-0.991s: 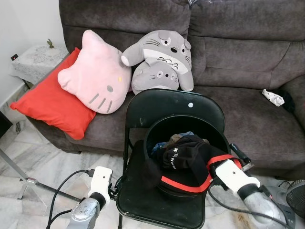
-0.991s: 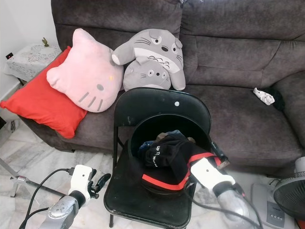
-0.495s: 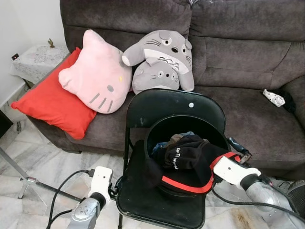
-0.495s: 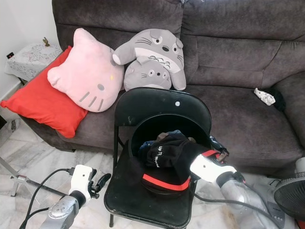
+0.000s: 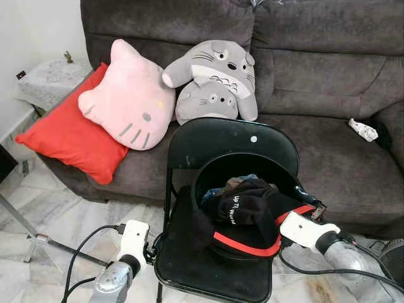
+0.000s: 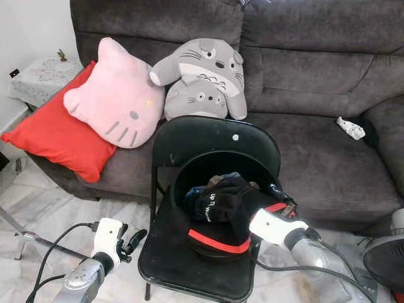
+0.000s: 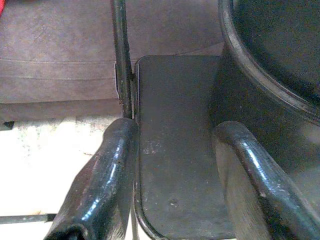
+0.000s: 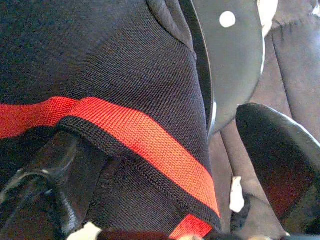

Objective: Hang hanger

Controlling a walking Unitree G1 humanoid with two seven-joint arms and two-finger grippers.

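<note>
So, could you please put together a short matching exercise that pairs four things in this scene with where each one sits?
Things:
1. red square cushion
2. black round plastic tub
3. black garment with a red band
4. small white crumpled cloth

Places:
A. draped over the tub's rim
B. on the seat of the black folding metal chair
C. on the right part of the dark grey sofa, as the robot sees it
D. behind the pink cat-face pillow

Pairs: 1-D, 2-B, 3-A, 4-C

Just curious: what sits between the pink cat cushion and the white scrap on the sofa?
Two grey plush toys, stacked against the sofa back, seen in the eye views.
</note>
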